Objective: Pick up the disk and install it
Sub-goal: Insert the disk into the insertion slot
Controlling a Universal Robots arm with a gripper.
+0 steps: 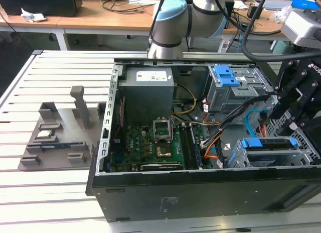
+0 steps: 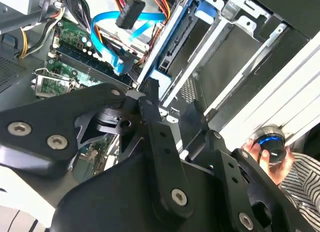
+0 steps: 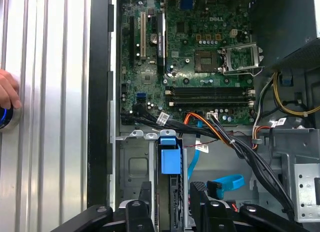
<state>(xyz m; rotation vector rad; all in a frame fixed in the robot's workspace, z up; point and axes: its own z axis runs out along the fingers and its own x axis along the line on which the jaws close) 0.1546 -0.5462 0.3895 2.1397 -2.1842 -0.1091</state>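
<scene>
Disk [image 3: 170, 159] with blue frame sits in the drive cage [image 1: 281, 155] of the open computer case [image 1: 200, 193], at the exterior view's right. We see the end effector [image 3: 172, 212] above it, black fingers [image 2: 155, 137] open and clear of it. A hand [image 2: 267, 157] rests on the slatted counter [image 1: 55, 62].

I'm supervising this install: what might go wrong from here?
The silver hard drive with the blue plastic frame stands in the grey metal bay; tilted, it may jam. The loose blue flat cable beside the bay might snag. A person's hand rests near the open black computer case.
</scene>
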